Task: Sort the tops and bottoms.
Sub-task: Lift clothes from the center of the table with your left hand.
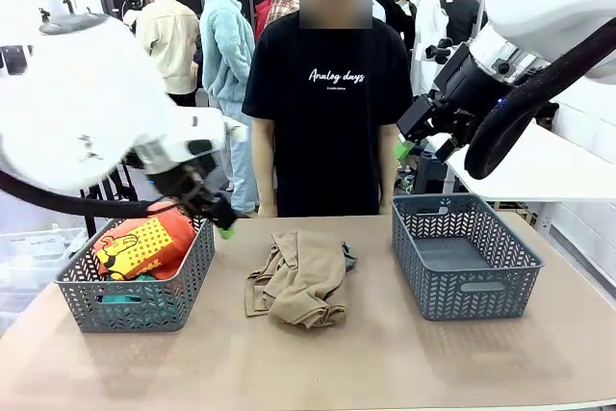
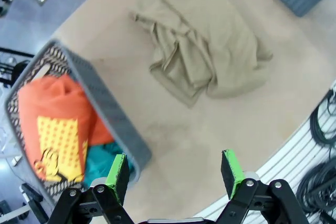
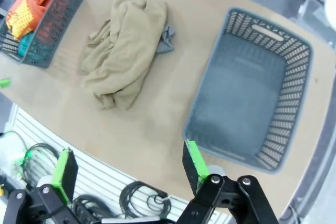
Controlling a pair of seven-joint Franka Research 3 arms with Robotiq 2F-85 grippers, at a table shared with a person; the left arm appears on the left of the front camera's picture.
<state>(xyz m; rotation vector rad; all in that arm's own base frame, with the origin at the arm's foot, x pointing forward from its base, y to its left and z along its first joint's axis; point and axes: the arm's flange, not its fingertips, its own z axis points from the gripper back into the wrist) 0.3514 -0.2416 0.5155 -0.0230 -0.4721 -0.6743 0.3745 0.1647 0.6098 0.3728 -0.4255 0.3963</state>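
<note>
1. Front view: orange top (image 1: pixel 144 238) and teal garment (image 2: pixel 102 161) fill the left basket (image 1: pixel 135 313); khaki garment (image 1: pixel 300 281) lies mid-table, overlapping the grey garment (image 1: pixel 348 259).
2. We see left gripper (image 2: pixel 175 171) and right gripper (image 3: pixel 129 169) spread, empty.
3. Lifting khaki may drag grey along.

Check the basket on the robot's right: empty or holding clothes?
Empty. The right basket shows a bare floor in the right wrist view; the tan garment lies outside it on the table.

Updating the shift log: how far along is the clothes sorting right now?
Done: the orange garment and teal garment lie in the left basket. In hand: nothing; the left gripper and right gripper are open. Left: the tan khaki garment and the grey garment peeking from under it lie on the table, likely meant for the right basket.
</note>
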